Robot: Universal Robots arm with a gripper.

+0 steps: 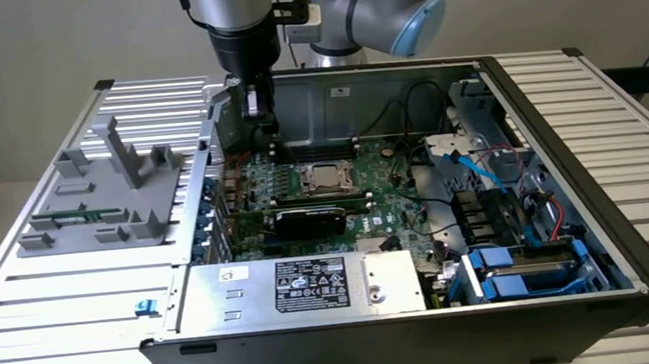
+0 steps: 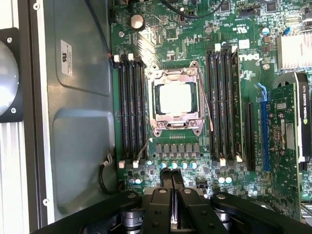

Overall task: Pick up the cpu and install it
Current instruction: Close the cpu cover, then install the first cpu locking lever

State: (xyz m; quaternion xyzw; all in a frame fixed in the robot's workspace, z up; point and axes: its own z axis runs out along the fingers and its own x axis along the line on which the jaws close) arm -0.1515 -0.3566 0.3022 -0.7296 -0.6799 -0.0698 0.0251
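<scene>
Exterior view, left to right: a grey fixture [image 1: 106,195] sits outside the case at 9 o'clock. Next comes the gripper [image 1: 259,117], hanging over the motherboard's rear edge with its fingers pressed together on nothing. The cpu [image 1: 324,178] lies flat in its socket at about 5 o'clock from the gripper, near but apart. The wrist view gives finer detail: empty fingertips [image 2: 166,179], and the cpu [image 2: 175,99] near-square with no marked long axis, seated inside the metal socket frame [image 2: 176,127] between two banks of memory slots [image 2: 130,109].

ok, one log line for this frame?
hand: shut, empty | where: over circuit board, not touching cpu | cpu: lying in socket
</scene>
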